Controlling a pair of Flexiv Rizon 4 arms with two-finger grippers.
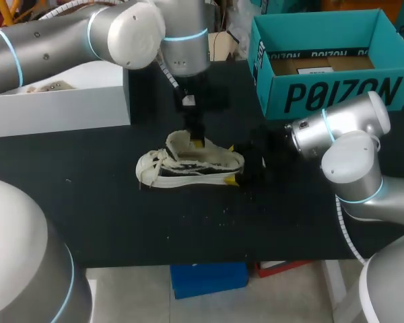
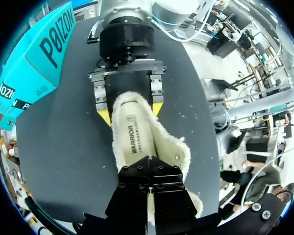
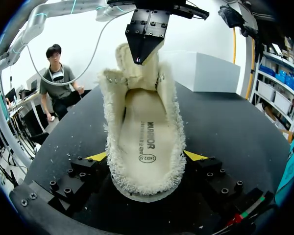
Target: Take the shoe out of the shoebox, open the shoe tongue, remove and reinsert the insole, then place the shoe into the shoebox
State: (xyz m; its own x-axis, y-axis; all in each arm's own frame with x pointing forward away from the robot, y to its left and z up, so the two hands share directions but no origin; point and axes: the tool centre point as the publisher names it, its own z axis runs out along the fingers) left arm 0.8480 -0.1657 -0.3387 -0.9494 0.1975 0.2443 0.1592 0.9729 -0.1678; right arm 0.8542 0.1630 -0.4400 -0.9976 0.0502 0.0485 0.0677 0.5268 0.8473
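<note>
A cream, fleece-lined shoe (image 1: 188, 165) lies on its sole on the black table (image 1: 121, 215), heel toward my right arm. Its printed insole (image 3: 147, 137) sits inside. My left gripper (image 1: 196, 140) comes down from above and is shut on the shoe tongue (image 3: 137, 68), holding it up and forward. In the left wrist view the left gripper (image 2: 149, 169) pinches the fleece edge. My right gripper (image 3: 146, 156) straddles the heel, one yellow tip against each side of it. From the left wrist view, the right gripper (image 2: 130, 112) is at the far end of the shoe.
A teal open shoebox (image 1: 323, 87) stands at the back right, just behind my right arm. A white box (image 1: 60, 108) sits at the back left. Bare black tabletop lies in front of the shoe, speckled with bits of fluff.
</note>
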